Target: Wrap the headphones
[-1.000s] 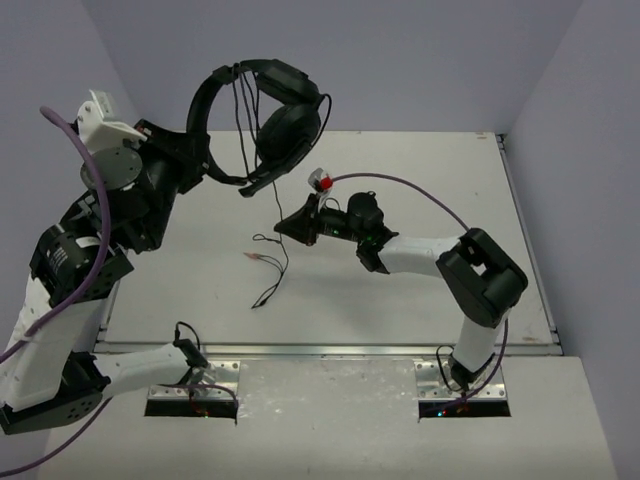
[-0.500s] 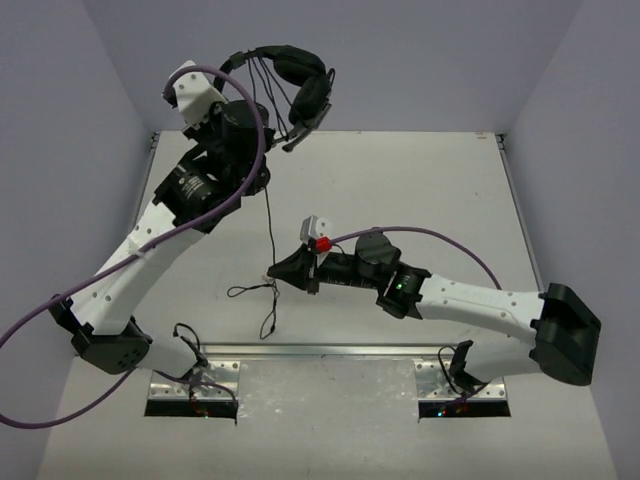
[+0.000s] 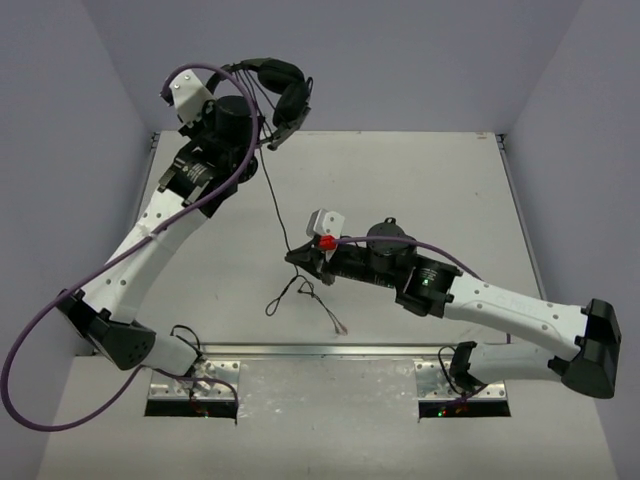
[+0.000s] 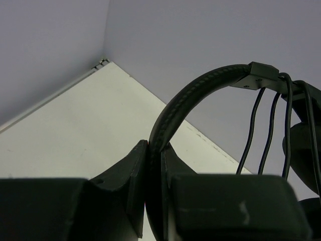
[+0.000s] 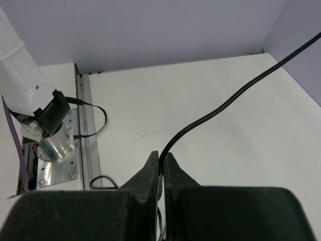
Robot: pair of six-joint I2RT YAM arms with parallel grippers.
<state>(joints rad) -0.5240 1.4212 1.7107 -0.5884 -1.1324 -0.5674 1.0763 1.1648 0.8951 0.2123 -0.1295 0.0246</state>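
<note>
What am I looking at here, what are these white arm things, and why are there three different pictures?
Two robot arms are bolted to the near edge of a white table. One picture looks down from above. The other two come from a small camera on each arm's wrist, so each shows that arm's own fingers. The left gripper is clamped on the headband of black headphones, held up in the air. A few turns of their thin cable hang over the headband. The right gripper pinches that cable lower down, and its loose end dangles in the air.
</note>
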